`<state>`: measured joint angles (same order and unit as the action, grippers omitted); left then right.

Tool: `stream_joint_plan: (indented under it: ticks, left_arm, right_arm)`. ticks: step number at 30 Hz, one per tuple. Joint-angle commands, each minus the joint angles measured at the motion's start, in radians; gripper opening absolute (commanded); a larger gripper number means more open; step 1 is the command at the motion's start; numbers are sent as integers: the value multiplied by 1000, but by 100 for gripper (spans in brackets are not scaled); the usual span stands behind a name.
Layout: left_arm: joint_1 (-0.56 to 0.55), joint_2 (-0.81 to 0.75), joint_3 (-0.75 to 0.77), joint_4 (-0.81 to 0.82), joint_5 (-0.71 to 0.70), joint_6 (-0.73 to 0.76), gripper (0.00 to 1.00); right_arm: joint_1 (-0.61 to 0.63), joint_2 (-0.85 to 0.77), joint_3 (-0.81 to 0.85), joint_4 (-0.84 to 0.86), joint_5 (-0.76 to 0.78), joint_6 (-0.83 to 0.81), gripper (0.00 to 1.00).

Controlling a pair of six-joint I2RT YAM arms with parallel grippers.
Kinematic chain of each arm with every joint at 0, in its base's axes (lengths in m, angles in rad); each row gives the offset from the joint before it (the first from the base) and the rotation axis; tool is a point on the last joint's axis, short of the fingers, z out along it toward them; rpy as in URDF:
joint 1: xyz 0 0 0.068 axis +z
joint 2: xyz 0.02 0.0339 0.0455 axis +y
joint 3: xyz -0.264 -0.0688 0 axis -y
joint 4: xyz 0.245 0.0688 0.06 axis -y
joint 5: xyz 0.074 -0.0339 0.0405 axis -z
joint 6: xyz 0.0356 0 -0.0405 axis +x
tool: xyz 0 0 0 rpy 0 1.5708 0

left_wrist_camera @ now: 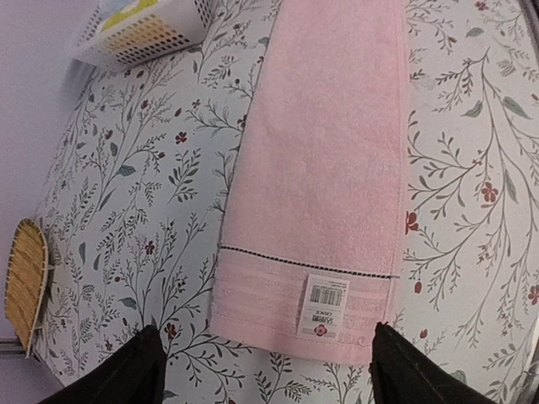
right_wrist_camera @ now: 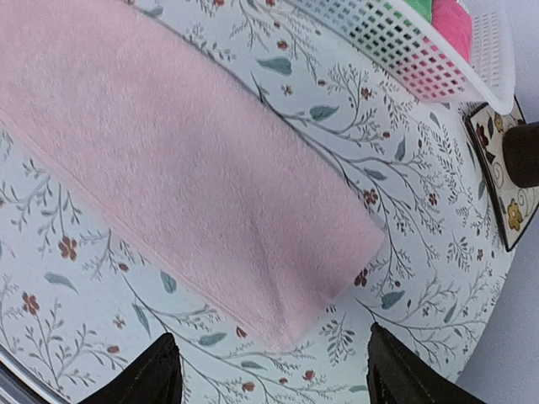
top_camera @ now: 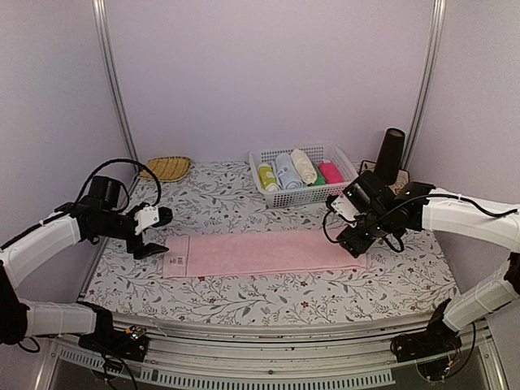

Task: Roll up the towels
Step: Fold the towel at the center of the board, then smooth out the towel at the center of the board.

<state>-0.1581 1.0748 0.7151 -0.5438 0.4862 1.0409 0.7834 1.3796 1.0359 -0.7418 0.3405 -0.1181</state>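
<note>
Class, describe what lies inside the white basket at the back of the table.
The white basket holds five rolled towels: yellow-green roll, light blue roll, cream roll, green roll, magenta roll. Its floor beneath them is covered.

Left wrist view: pink towel (left_wrist_camera: pixel 324 151) runs off the top edge. Label (left_wrist_camera: pixel 323 305) print too small to read. White basket (left_wrist_camera: pixel 143 34) cropped at the top. Fingers (left_wrist_camera: pixel 126 374) of left gripper (left_wrist_camera: pixel 263 362) cut by the bottom edge.

Right wrist view: towel's left part out of frame. Dark cup (right_wrist_camera: pixel 524 151) cropped by the picture's edge. Right gripper (right_wrist_camera: pixel 269 366) fingers likewise cut.

Top view: right gripper covers the towel's right end.
</note>
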Motion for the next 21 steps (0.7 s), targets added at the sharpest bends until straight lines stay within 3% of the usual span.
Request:
stream_joint_plan:
  ticks: [1,3,10,21]
  left_arm:
    - [9,122,54,45,68,-141,81]
    - [14,186,74,60,84,-199,75]
    - [22,356,88,132,154,-351,60]
    - [23,519,76,290,-52,-462,59]
  right_arm:
    - [-89,21,35,156,-205,98,72]
    - [-153,38,3,227,-313,169,62]
    - [-285,58,-171,508,-599,342,60]
    - [-377,243,-196,631,-565,441,58]
